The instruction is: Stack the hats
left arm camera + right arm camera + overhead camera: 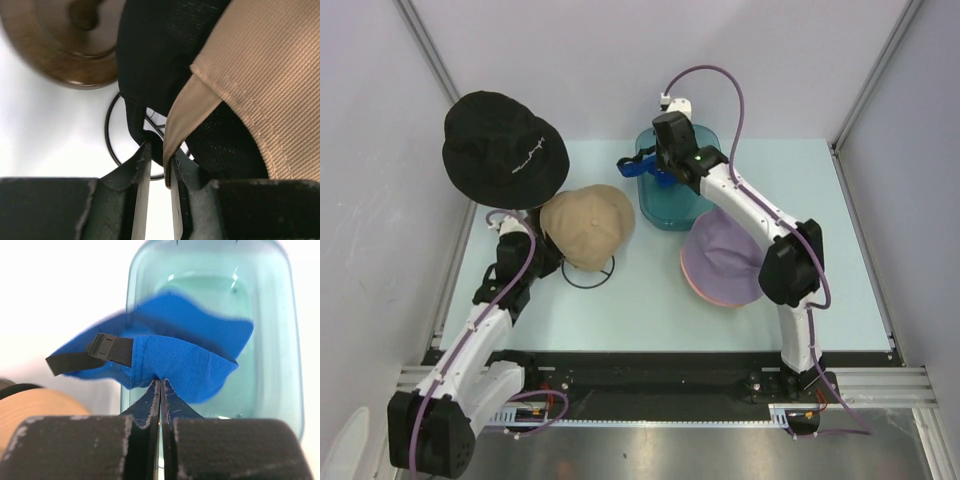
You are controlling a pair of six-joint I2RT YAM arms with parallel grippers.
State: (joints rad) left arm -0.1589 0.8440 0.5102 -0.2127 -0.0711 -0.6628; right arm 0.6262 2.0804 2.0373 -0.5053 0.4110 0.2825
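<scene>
- The pale table [650,310] carries everything; both arms reach out over it from the near edge.
- The black bucket hat [500,150] sits raised at the far left, right beside the left gripper, with its white lettering facing up.
- A translucent teal bin [682,208] stands far of centre, just right of the tan cap.
- The lavender bucket hat [715,255] lies on the table at near right, partly hidden under the right arm.
- The tan cap [587,225] rests on a black wire stand [590,278], just near and right of the black hat.
- The blue cap [638,165] hangs in the air at the bin's far-left edge.
- The right gripper [160,382] has its jaws pressed together on the blue cap's fabric edge, with the strap buckle trailing left.
- The left gripper [161,156] is at the tan cap's left rim. Its jaws are drawn to a narrow slit, with the tan edge and dark lining pinched between them.
</scene>
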